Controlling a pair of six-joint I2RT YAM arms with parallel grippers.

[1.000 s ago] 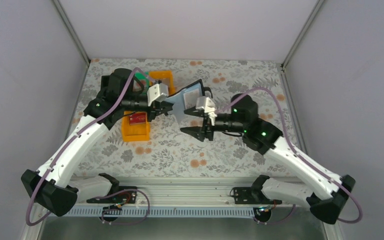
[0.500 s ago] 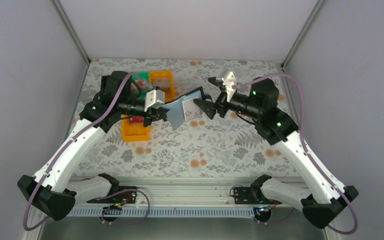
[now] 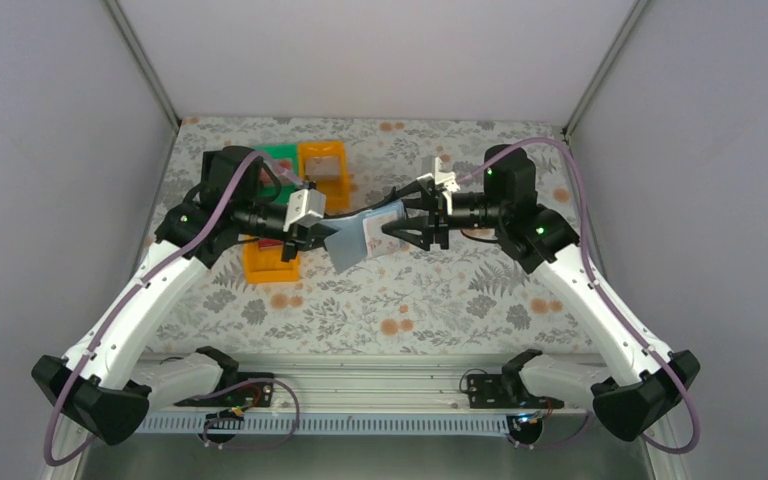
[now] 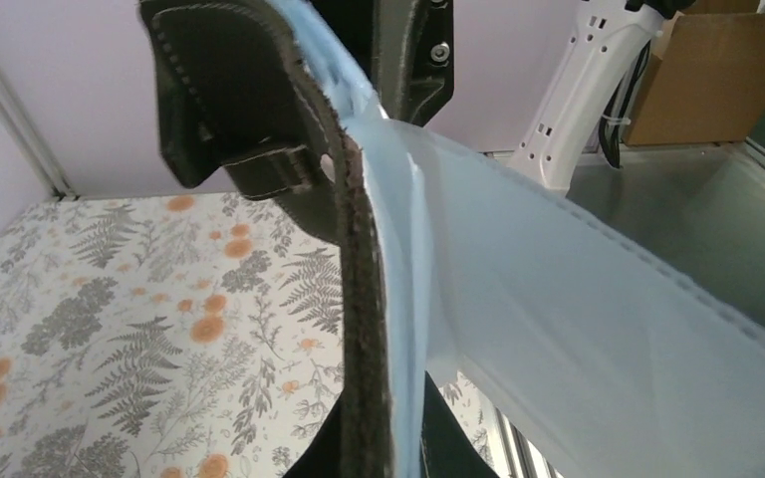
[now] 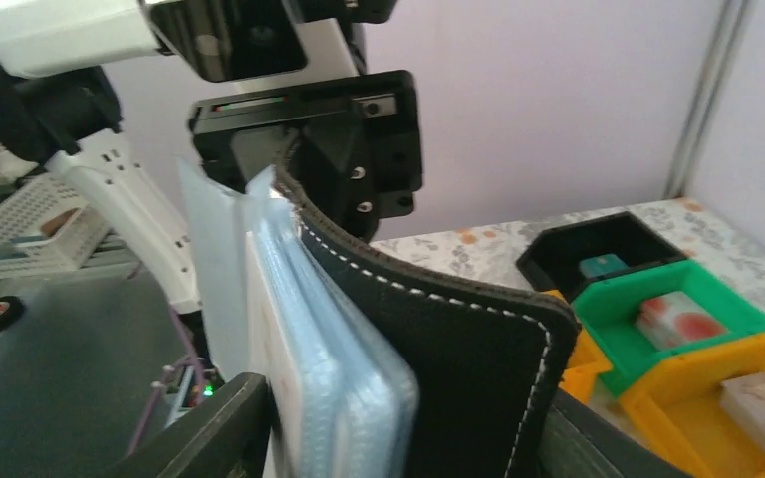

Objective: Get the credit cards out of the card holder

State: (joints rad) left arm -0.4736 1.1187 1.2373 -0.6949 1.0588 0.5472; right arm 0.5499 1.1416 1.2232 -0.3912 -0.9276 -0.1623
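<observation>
Left hand (image 3: 320, 226) grips the card holder and right hand (image 3: 396, 214) straddles its edge.

Matt black stitched leather card holder (image 5: 438, 334), glossy pale-blue plastic sleeves (image 5: 344, 383) inside

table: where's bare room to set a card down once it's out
Widest bare patch: the near half of the table, between the left arm and the right arm, in front of the card holder held in the air. A smaller one lies at the far edge, between the orange tray and the right arm. Crowded: far left, where trays cluster beneath the left arm.
</observation>
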